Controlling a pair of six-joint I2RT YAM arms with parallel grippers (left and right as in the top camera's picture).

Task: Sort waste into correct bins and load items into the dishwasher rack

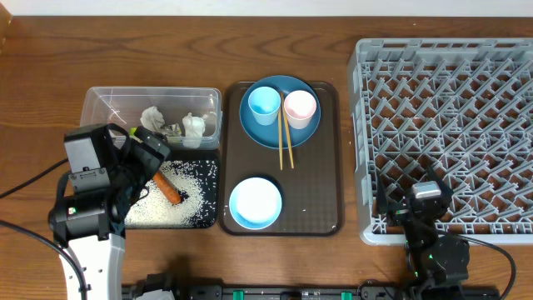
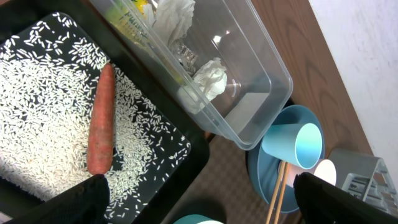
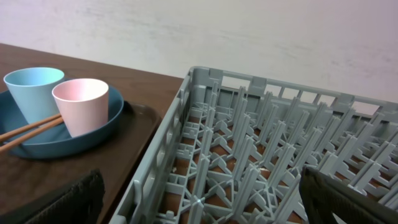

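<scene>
My left gripper [image 1: 146, 154] [image 2: 199, 205] is open and empty, high over the black tray [image 1: 208, 218], which holds rice [image 2: 37, 124] and the orange carrot [image 1: 166, 187] [image 2: 99, 124]. The clear tub [image 1: 150, 98] [image 2: 255, 93] behind it holds white napkins [image 1: 193, 125] and the yellow-green wrapper [image 2: 127, 18]. The dark-blue plate [image 1: 266, 135] carries the light-blue cup [image 1: 263, 104], the pinkish cup [image 1: 300, 107] and chopsticks [image 1: 285, 146]. The white bowl [image 1: 255, 202] sits in front of it. My right gripper [image 1: 426, 200] [image 3: 202, 202] is open and empty over the near left corner of the grey rack [image 1: 450, 125].
The plate and bowl rest on a dark brown serving tray [image 1: 321, 200] between the bins and the rack. The rack holds nothing. Bare wooden table [image 1: 42, 83] lies left of the tub.
</scene>
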